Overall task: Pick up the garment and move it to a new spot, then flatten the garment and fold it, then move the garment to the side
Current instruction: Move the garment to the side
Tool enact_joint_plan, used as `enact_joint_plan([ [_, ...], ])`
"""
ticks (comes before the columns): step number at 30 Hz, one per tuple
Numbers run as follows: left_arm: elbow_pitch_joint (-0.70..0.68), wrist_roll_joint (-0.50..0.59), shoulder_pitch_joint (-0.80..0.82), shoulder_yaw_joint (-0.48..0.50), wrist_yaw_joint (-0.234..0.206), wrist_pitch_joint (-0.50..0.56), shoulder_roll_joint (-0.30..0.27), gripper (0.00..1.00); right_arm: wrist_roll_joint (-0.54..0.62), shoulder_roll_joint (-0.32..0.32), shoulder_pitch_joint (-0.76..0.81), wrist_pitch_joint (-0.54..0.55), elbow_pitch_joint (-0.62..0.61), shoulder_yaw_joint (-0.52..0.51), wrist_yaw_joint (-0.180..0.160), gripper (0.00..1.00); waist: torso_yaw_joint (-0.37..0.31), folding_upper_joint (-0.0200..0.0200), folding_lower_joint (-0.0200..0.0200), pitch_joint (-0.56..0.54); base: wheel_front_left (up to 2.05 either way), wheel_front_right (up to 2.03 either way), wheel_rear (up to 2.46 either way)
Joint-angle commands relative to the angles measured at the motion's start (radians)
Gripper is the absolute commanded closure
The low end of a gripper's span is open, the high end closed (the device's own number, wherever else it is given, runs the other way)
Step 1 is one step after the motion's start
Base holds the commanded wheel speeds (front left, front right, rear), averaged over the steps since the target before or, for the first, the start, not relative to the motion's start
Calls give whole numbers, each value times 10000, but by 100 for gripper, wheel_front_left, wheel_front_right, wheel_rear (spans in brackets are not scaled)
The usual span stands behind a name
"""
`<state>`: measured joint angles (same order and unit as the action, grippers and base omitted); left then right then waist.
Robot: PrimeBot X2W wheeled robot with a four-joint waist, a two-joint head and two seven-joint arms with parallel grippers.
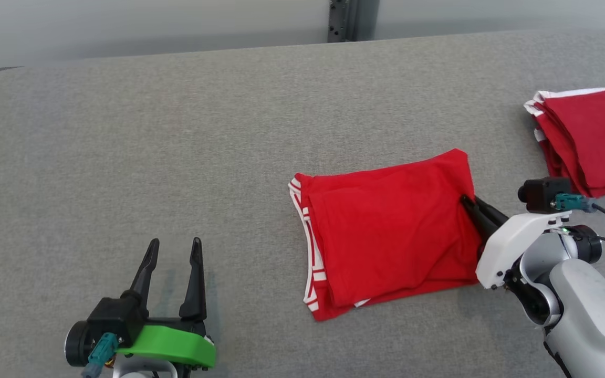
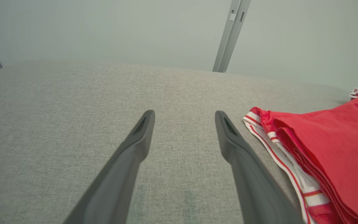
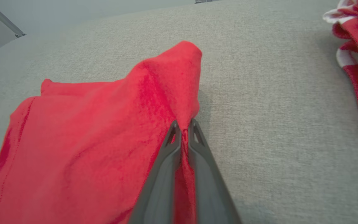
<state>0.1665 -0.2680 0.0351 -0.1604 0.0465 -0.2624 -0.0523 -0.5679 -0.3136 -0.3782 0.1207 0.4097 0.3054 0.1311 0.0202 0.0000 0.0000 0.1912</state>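
Now the right tool [image 1: 466, 200] is pinched shut on the right edge of the folded red garment [image 1: 386, 226], which lies right of centre on the grey desk [image 1: 176, 131], its white-striped band to the left. The cloth peaks up at the grip. The left tool [image 1: 174, 249] stands open at the near left, well apart from the garment. A red pile [image 1: 591, 136] sits at the far right.
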Motion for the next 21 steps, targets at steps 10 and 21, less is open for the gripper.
enact_joint_plan([
  [10,-212,304,469,-127,242,-28,-316,0,262,-300,-504,55,-640,-449,-8,100,-2983,0,0,658,0,0,0],
  [21,-476,500,1022,-371,270,167,-559,0,361,-56,-771,-156,-758,-704,-6,100,-3564,0,0,1040,0,0,0],
])
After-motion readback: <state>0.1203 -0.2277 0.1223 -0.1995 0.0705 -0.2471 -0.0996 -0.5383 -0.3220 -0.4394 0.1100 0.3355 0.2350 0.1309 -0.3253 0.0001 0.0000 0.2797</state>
